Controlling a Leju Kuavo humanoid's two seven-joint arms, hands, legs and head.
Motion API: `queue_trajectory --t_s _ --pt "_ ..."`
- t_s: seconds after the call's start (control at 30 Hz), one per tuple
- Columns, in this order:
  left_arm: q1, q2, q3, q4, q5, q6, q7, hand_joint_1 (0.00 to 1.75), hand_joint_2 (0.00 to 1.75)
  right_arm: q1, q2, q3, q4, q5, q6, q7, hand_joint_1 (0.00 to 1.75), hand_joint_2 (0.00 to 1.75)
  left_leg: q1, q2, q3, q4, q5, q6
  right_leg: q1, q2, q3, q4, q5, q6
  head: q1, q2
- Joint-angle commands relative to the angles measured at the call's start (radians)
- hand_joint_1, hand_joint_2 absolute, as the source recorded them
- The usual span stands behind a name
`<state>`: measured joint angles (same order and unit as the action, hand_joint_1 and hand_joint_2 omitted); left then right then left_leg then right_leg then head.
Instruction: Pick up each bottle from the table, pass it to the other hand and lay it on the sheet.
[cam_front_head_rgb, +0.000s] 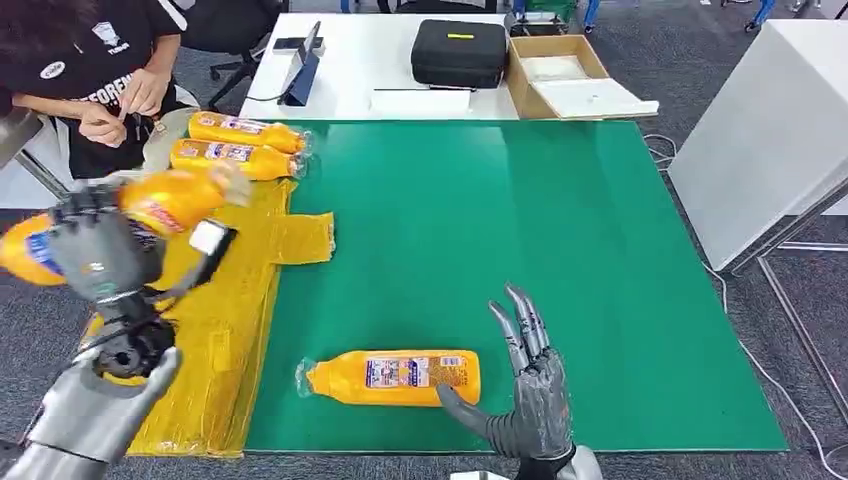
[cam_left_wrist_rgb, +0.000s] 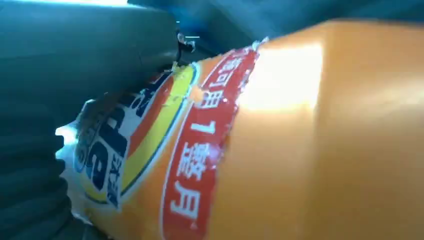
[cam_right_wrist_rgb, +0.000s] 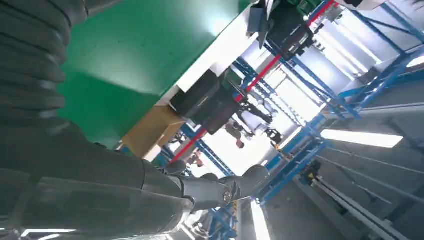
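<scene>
My left hand (cam_front_head_rgb: 98, 252) grips an orange bottle (cam_front_head_rgb: 160, 205) with a blue and red label above the yellow sheet (cam_front_head_rgb: 222, 330) at the table's left side. The left wrist view shows that bottle (cam_left_wrist_rgb: 310, 140) close up against the hand. Two more orange bottles (cam_front_head_rgb: 243, 130) (cam_front_head_rgb: 230, 157) lie side by side at the sheet's far end. Another orange bottle (cam_front_head_rgb: 395, 376) lies on its side on the green table (cam_front_head_rgb: 480, 220) near the front edge. My right hand (cam_front_head_rgb: 530, 390) stands open just right of it, thumb by the bottle's base, fingers spread upward.
A person in a black shirt (cam_front_head_rgb: 95, 70) sits at the far left behind the sheet. A white table behind holds a black case (cam_front_head_rgb: 459, 50), an open cardboard box (cam_front_head_rgb: 560, 75) and a tablet stand (cam_front_head_rgb: 303, 68). A white cabinet (cam_front_head_rgb: 770, 130) stands at the right.
</scene>
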<state>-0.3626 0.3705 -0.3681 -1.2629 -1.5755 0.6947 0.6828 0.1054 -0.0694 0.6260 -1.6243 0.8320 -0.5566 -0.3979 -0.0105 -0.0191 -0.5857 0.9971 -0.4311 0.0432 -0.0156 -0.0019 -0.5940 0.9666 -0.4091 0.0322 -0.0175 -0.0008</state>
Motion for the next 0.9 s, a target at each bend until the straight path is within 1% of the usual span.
queue_trajectory --t_s 0.03,0.07,0.1,0.13,0.17,0.2,0.23,0.3,0.37,0.53,0.57,0.63,0.67,0.7,0.73,0.77,0.8,0.83,0.87,0.9 --pt "-0.126 0.010 -0.435 0.513 0.005 0.003 0.015 1.75 1.75 -0.004 -0.050 0.020 0.033 -0.012 -0.005 0.007 0.00 1.75 0.000 0.009 0.006 -0.002 -0.002 -0.002 -0.001 0.007 0.007 -0.003 0.002 -0.003 -0.001 0.000" --pt "-0.111 -0.008 -0.419 0.534 0.005 0.003 0.015 1.75 1.75 -0.001 -0.049 0.022 0.031 -0.008 -0.002 0.010 0.00 1.75 0.002 0.015 0.006 -0.001 -0.003 -0.003 -0.001 0.010 0.008 -0.003 0.002 -0.004 0.000 0.000" --pt "-0.089 -0.032 -0.394 0.549 0.005 0.003 0.015 1.75 1.75 0.000 -0.049 0.025 0.029 -0.003 0.004 0.014 0.00 1.75 0.001 0.016 0.008 -0.003 -0.002 -0.003 -0.002 0.012 0.009 -0.004 0.002 -0.005 -0.002 0.000" --pt "-0.098 -0.054 -0.396 0.578 0.005 0.003 0.015 1.75 1.75 -0.005 -0.051 0.029 0.031 0.000 0.005 0.017 0.00 1.75 -0.002 0.017 0.008 -0.004 -0.002 -0.003 -0.005 0.014 0.006 -0.003 0.003 -0.006 -0.002 0.000" --pt "-0.063 -0.049 -0.377 0.549 0.005 0.003 0.013 1.75 1.75 -0.007 -0.049 0.028 0.030 -0.001 0.011 0.020 0.00 1.75 -0.002 0.016 0.009 -0.004 -0.002 -0.004 -0.005 0.012 0.008 -0.003 0.003 -0.007 -0.001 0.000" --pt "-0.045 -0.061 -0.347 0.537 0.005 0.003 -0.010 1.75 1.75 -0.014 -0.047 0.025 0.034 -0.003 0.023 0.023 0.00 1.75 -0.001 0.015 0.006 -0.003 -0.001 -0.003 -0.003 0.012 0.006 -0.003 0.003 -0.006 -0.001 0.000" --pt "-0.027 -0.074 -0.307 0.519 0.005 0.003 -0.054 1.75 1.75 -0.024 -0.041 0.018 0.041 -0.004 0.034 0.025 0.00 1.75 -0.001 0.015 0.007 -0.002 -0.002 -0.004 -0.003 0.011 0.006 -0.003 0.002 -0.007 -0.002 0.000" --pt "-0.027 -0.074 -0.307 0.519 0.005 0.003 -0.054 1.75 1.75 -0.024 -0.041 0.018 0.041 -0.004 0.034 0.025 0.00 1.75 -0.001 0.015 0.003 -0.001 -0.002 -0.003 -0.003 0.013 0.001 -0.002 0.004 -0.006 -0.001 0.000" --pt "-0.027 -0.074 -0.307 0.519 0.005 0.003 -0.054 1.75 1.75 -0.024 -0.041 0.018 0.041 -0.004 0.034 0.025 0.00 1.75 -0.001 0.014 0.003 -0.001 -0.002 -0.004 -0.003 0.013 0.000 -0.002 0.004 -0.006 -0.002 0.000" --pt "-0.039 -0.106 -0.306 0.555 0.005 0.003 -0.077 1.75 1.75 -0.026 -0.035 0.008 0.049 -0.004 0.045 0.021 0.00 1.75 -0.001 0.014 0.002 -0.001 -0.002 -0.003 -0.003 0.013 -0.002 -0.002 0.004 -0.006 -0.001 0.000" --pt "-0.041 -0.120 -0.290 0.575 0.005 0.003 -0.084 1.75 1.75 -0.023 -0.035 0.007 0.049 -0.002 0.049 0.020 0.00 1.75 -0.001 0.013 0.003 -0.001 -0.002 -0.004 -0.003 0.012 0.000 -0.002 0.003 -0.007 -0.001 0.000" --pt "-0.038 -0.127 -0.272 0.578 0.005 0.003 -0.091 1.75 1.75 -0.020 -0.034 0.008 0.048 0.000 0.052 0.019 0.00 1.75 -0.001 0.013 0.001 -0.001 -0.002 -0.003 -0.003 0.013 -0.003 -0.002 0.004 -0.006 -0.001 0.000" --pt "-0.026 -0.134 -0.231 0.573 0.005 0.003 -0.113 1.75 1.75 -0.019 -0.027 0.008 0.046 0.005 0.063 0.022 0.00 1.75 -0.001 0.013 0.003 -0.001 -0.002 -0.004 -0.003 0.012 -0.001 -0.003 0.003 -0.006 -0.001 0.000" --pt "-0.022 -0.133 -0.222 0.570 0.005 0.003 -0.117 1.75 1.75 -0.020 -0.025 0.009 0.046 0.007 0.067 0.024 0.00 1.75 -0.001 0.014 0.002 -0.001 -0.002 -0.003 -0.003 0.013 -0.003 -0.002 0.004 -0.006 -0.002 0.000" --pt "-0.022 -0.133 -0.222 0.570 0.005 0.003 -0.117 1.75 1.75 -0.020 -0.025 0.009 0.046 0.007 0.067 0.024 0.00 1.75 0.000 0.014 0.006 -0.001 -0.004 -0.006 -0.002 0.012 0.002 -0.003 0.002 -0.008 -0.001 0.000" --pt "-0.022 -0.133 -0.222 0.570 0.005 0.003 -0.117 1.75 1.75 -0.020 -0.025 0.009 0.046 0.007 0.067 0.024 0.00 1.75 -0.001 0.014 0.002 -0.001 -0.002 -0.003 -0.003 0.013 -0.002 -0.002 0.004 -0.006 -0.001 0.000" --pt "-0.022 -0.133 -0.222 0.570 0.005 0.003 -0.117 1.75 1.75 -0.020 -0.025 0.009 0.046 0.007 0.067 0.024 0.00 1.75 0.000 0.014 0.004 -0.001 -0.003 -0.004 -0.002 0.013 0.000 -0.002 0.003 -0.007 -0.001 0.000" --pt "-0.018 -0.134 -0.205 0.574 0.005 0.003 -0.124 1.75 1.75 -0.024 -0.019 0.008 0.045 0.013 0.078 0.030 0.00 1.75 -0.001 0.014 0.002 -0.001 -0.002 -0.003 -0.003 0.013 -0.002 -0.002 0.004 -0.006 -0.001 0.000" --pt "-0.015 -0.135 -0.194 0.567 0.005 0.003 -0.127 0.77 1.75 -0.025 -0.016 0.007 0.044 0.017 0.085 0.034 0.00 1.75 -0.001 0.014 0.001 0.000 -0.002 -0.003 -0.003 0.014 -0.003 -0.002 0.004 -0.006 -0.001 0.000" --pt "-0.013 -0.134 -0.188 0.572 0.005 0.003 -0.128 0.00 1.75 -0.027 -0.016 0.006 0.046 0.026 0.095 0.039 0.00 1.75 0.000 0.014 0.006 -0.001 -0.004 -0.006 -0.002 0.012 0.002 -0.003 0.002 -0.008 -0.002 0.000"
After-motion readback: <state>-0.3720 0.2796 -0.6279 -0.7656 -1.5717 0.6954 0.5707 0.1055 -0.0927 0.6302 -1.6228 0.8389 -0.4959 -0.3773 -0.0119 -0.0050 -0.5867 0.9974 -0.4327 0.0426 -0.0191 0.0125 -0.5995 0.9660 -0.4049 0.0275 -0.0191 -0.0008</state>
